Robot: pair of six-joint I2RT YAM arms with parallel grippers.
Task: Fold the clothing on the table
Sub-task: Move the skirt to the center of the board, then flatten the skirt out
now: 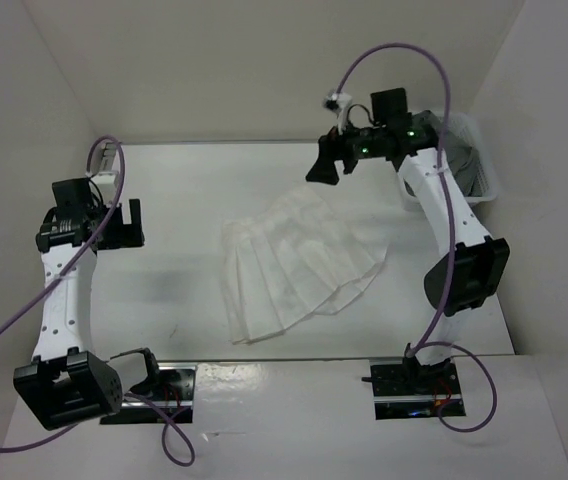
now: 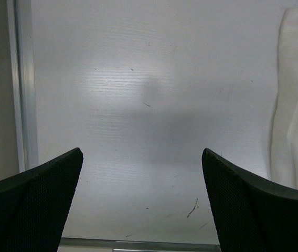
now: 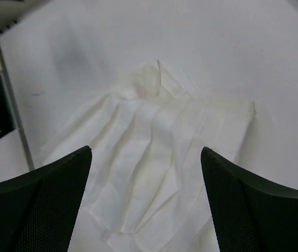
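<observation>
The clothing [image 1: 294, 265] is white with fine pleats, the table [image 1: 174, 295] plain white, the fingers [image 2: 33, 205] black.

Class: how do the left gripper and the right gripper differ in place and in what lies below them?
The left gripper hangs over bare table; the right gripper looks down on the clothing. The left gripper sits at the table's left side; the right gripper is nearer its far edge. Both are open and empty.
</observation>
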